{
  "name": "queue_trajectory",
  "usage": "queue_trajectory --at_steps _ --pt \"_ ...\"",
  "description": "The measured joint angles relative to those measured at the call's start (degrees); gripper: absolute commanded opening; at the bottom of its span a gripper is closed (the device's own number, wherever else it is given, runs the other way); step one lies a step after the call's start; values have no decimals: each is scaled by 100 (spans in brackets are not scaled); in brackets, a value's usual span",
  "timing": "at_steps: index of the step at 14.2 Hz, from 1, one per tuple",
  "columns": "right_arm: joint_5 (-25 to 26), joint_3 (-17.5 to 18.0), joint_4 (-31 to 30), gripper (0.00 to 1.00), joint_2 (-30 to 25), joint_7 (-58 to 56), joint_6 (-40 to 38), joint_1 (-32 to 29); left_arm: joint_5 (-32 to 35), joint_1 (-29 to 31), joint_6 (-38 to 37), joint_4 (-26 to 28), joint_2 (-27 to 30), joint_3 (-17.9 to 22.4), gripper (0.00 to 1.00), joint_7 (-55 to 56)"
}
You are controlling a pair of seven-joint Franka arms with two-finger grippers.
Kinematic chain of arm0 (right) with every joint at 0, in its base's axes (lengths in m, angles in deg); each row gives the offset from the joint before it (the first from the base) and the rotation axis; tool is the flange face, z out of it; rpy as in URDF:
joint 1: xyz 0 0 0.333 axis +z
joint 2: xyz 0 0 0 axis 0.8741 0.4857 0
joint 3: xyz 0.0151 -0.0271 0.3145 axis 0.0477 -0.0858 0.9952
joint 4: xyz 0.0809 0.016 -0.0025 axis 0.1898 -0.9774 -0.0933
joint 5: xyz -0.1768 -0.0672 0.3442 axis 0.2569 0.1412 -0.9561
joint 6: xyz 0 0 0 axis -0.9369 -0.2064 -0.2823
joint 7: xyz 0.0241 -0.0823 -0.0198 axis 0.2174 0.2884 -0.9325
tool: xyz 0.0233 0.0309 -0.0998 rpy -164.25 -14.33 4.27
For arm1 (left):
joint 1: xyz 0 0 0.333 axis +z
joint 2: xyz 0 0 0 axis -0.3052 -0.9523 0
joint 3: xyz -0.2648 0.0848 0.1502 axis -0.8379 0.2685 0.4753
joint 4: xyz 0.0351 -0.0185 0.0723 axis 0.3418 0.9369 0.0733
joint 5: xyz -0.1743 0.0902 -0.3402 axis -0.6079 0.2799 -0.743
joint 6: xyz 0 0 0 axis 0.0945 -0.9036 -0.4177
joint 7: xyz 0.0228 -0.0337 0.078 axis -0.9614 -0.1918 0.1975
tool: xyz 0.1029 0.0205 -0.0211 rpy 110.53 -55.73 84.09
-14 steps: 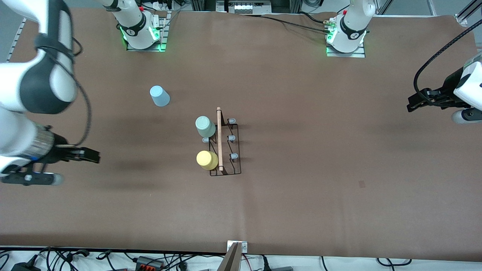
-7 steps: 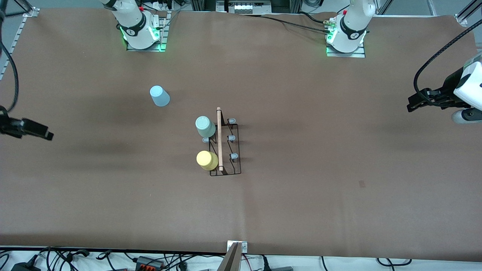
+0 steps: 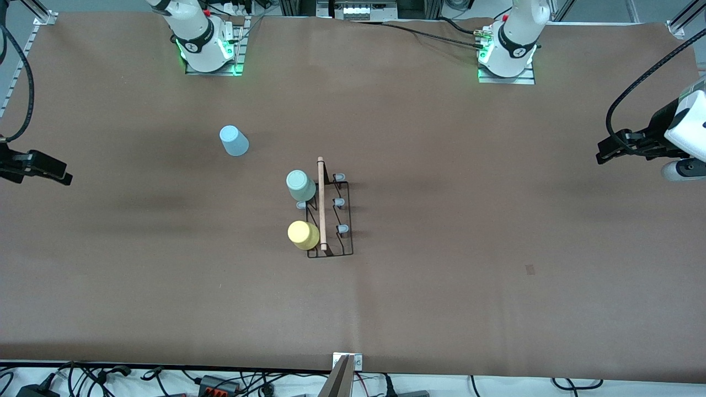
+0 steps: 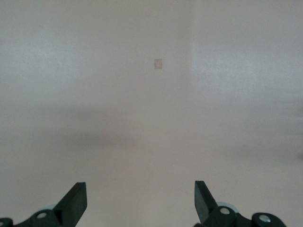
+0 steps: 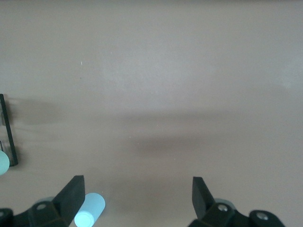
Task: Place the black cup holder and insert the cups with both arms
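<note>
The right gripper (image 3: 55, 172), black and two-fingered, hangs in the air over the brown counter (image 3: 496, 275) at the right arm's end, its fingers (image 5: 71, 194) spread wide with nothing between them. In the right wrist view only bare counter shows between the fingers, with the light blue plastic cup (image 5: 90, 216) beside one of them and a black wire edge of the rack (image 5: 8, 130) at the border.

The left gripper (image 3: 606, 151), also black, hangs over the left arm's end of the counter, released and holding nothing; its wrist view shows its spread fingers (image 4: 73, 201) above plain counter and a small darker square mark (image 4: 158, 63).

Near the middle of the counter stands the thin black wire cup holder (image 3: 331, 220) with a light wooden rod handle (image 3: 321, 204) and pale grey-tipped pegs (image 3: 342, 227). The pale green plastic cup (image 3: 300, 185) sits upside down on a peg in the row toward the right arm's end. The yellow plastic cup (image 3: 303, 234) sits upside down in the same row, nearer the front camera. The light blue cup (image 3: 234, 140) stands on the counter, well apart from the holder, farther from the front camera and toward the right arm's end.
</note>
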Motion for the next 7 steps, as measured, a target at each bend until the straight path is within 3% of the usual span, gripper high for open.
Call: queue_trajectory --at_steps 7 --pt "35 33 -1546 100 -946 -49 565 6 0 19 0 0 0 5 100 0"
